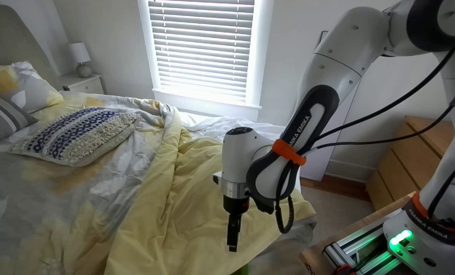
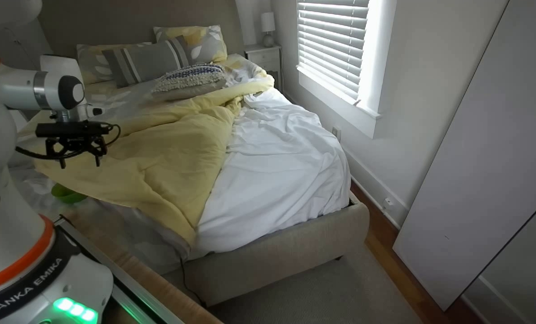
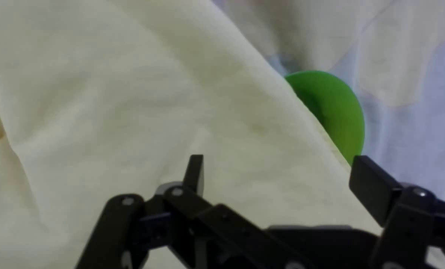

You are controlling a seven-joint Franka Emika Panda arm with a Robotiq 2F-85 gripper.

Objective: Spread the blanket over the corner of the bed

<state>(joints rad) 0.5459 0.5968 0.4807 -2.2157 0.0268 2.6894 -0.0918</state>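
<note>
Beige-framed, the bed [image 2: 290,265] carries the yellow blanket [image 2: 173,153], which lies across it beside a white sheet [image 2: 281,162] showing at a foot corner. A blue-patterned cushion [image 1: 76,135] rests near the blanket's fold. The hand [image 3: 277,160] is over the blanket, fingers parted; a green bowl [image 3: 344,112] sits partly beneath the blanket's edge.

A slatted blind [image 1: 202,46] glows brightly; a white-shaded lamp [image 1: 81,57] tops the nightstand [image 1: 88,84].

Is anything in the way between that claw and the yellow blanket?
Nothing visible is. The open gripper hangs above the blanket; the bowl sits partly beneath the blanket's edge, so not between them.
</note>
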